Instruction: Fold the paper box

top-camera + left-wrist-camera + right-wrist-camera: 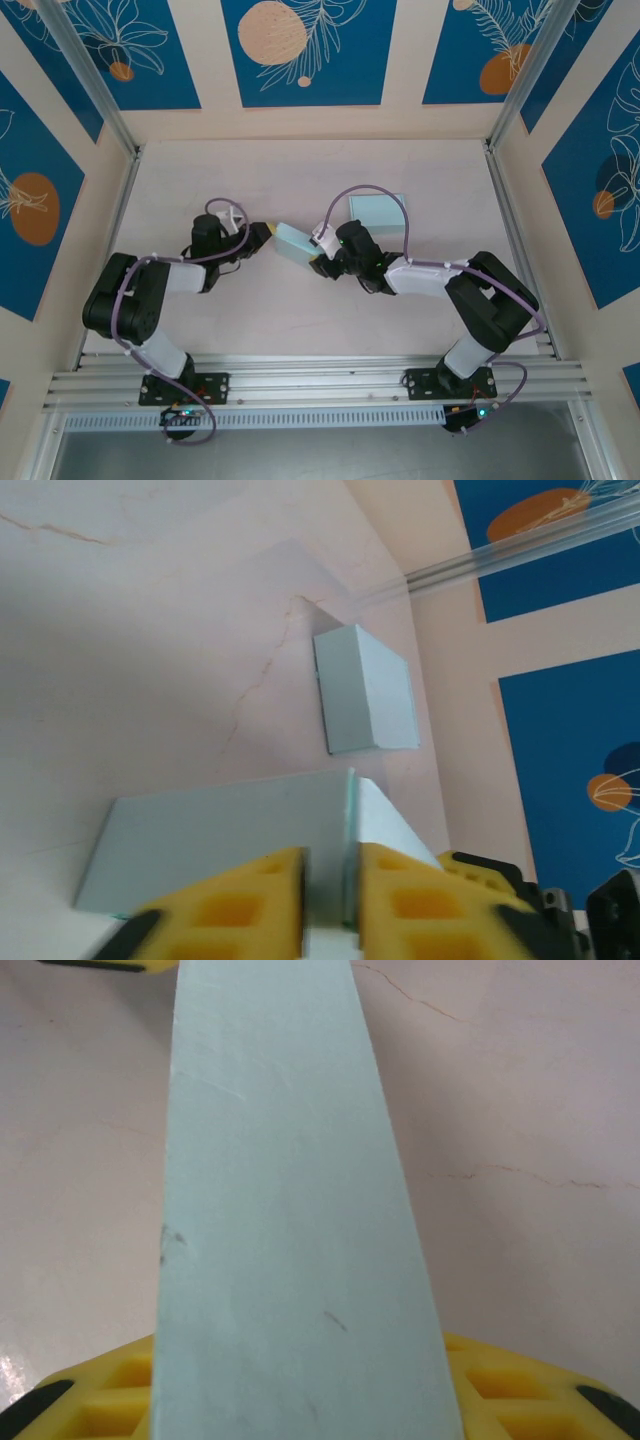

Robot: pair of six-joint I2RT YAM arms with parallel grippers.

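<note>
Seen from above, a pale blue paper box (293, 243) is held between two robot arms near the middle of a pale pinkish surface (300, 320). The left claw (262, 238) is clenched on the box's left end. Its wrist camera shows yellow fingers (240, 910) pinching a thin edge of the box. The right claw (320, 260) grasps the box's right end. In its wrist camera the box's long pale face stretches away from between yellow fingers (100, 1405) set on either side. A second pale blue box (378, 212) lies on the surface just beyond the right claw, towards the far side.
</note>
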